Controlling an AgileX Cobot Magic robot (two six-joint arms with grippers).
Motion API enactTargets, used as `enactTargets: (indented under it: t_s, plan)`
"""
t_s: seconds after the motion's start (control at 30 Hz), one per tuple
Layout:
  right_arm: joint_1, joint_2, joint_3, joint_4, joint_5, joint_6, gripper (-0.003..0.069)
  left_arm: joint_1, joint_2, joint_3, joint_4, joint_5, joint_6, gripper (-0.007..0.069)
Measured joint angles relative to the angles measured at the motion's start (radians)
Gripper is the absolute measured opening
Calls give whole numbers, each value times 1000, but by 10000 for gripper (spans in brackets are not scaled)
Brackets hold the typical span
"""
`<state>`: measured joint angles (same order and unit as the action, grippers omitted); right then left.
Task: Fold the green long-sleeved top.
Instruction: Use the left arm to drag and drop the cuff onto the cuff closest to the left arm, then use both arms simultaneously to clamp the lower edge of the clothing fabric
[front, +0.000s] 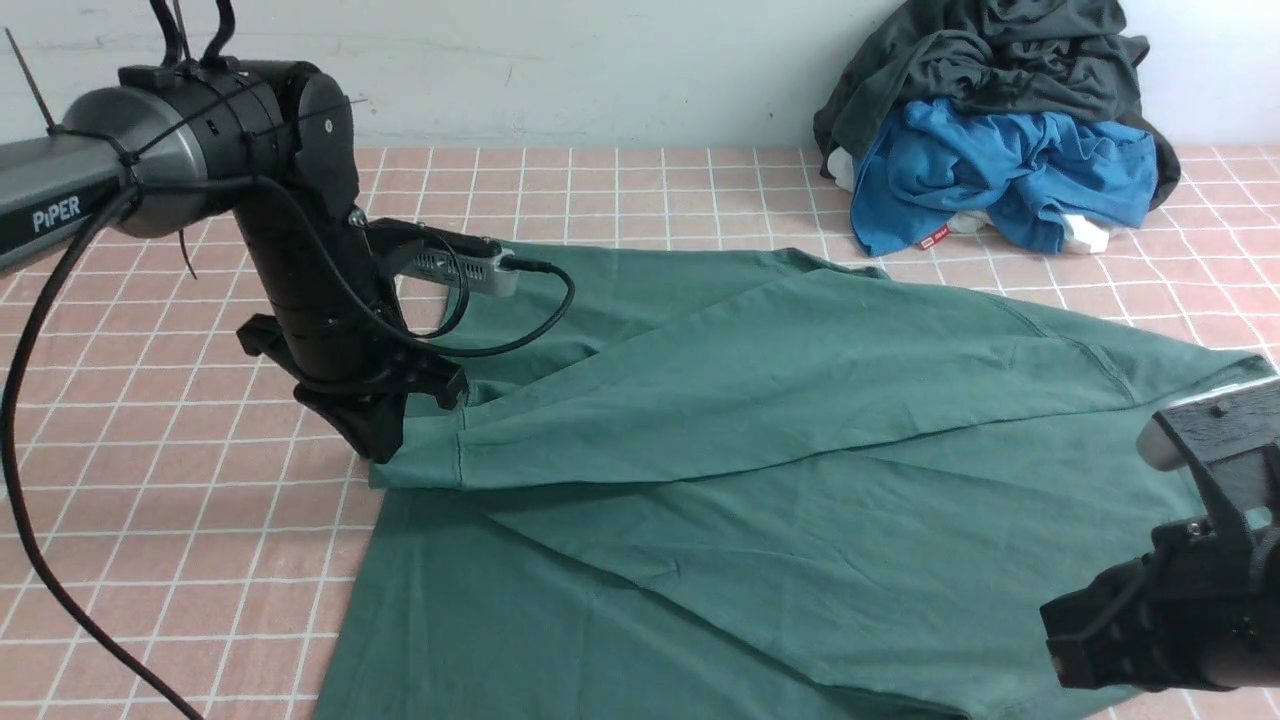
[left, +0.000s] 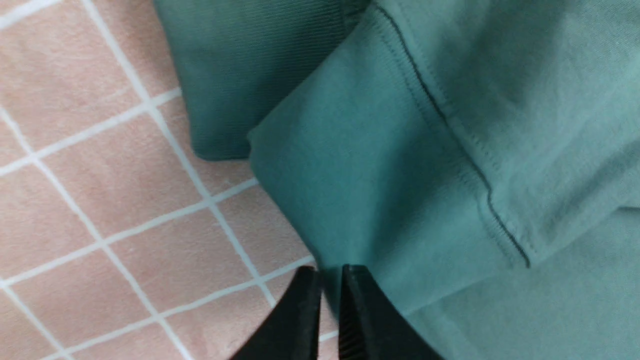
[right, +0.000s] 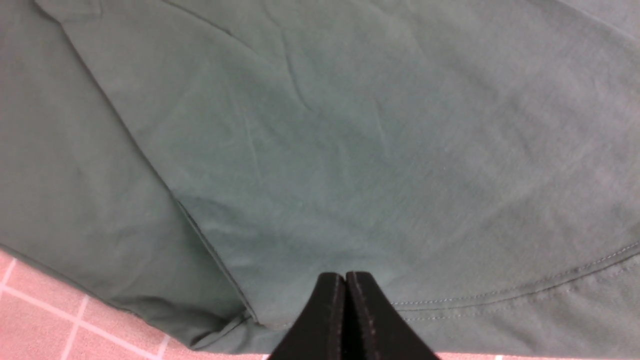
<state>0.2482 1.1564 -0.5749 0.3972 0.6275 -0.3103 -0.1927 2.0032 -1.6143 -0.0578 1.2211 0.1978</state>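
Nearest, the right gripper hangs low over the shoulder, fingers pressed shut on nothing. Farther left, the left gripper points steeply down at the folded-in sleeve cuff, fingers a slit apart. The green long-sleeved top lies spread on the tabletop.

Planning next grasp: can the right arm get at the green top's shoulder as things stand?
Probably yes. The right gripper hangs just over the green top beside its shoulder, nothing lying between; its jaws are shut, so they'd need opening.
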Motion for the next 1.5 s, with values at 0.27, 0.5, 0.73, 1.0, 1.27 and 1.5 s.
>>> enactTargets:
  t_s: [0.27, 0.5, 0.73, 1.0, 1.27, 1.5]
  plan:
    - [0, 0, 0, 4, 30, -7, -10, -4, -159, 66, 43, -3, -56, 250]
    - [0, 0, 0, 53, 67, -100, -10, -142, -435, 467, 14, -37, 90, 283]
    - [0, 0, 0, 170, 107, -245, -10, -230, -462, 744, 11, -230, 402, 283]
    - [0, 0, 0, 299, 182, -458, -10, -258, -418, 817, 12, -366, 592, 331]
    - [0, 0, 0, 373, 230, -547, -10, -259, -343, 813, 42, -384, 626, 468]
    - [0, 0, 0, 386, 245, -550, -10, -262, -340, 805, 110, -404, 631, 195]
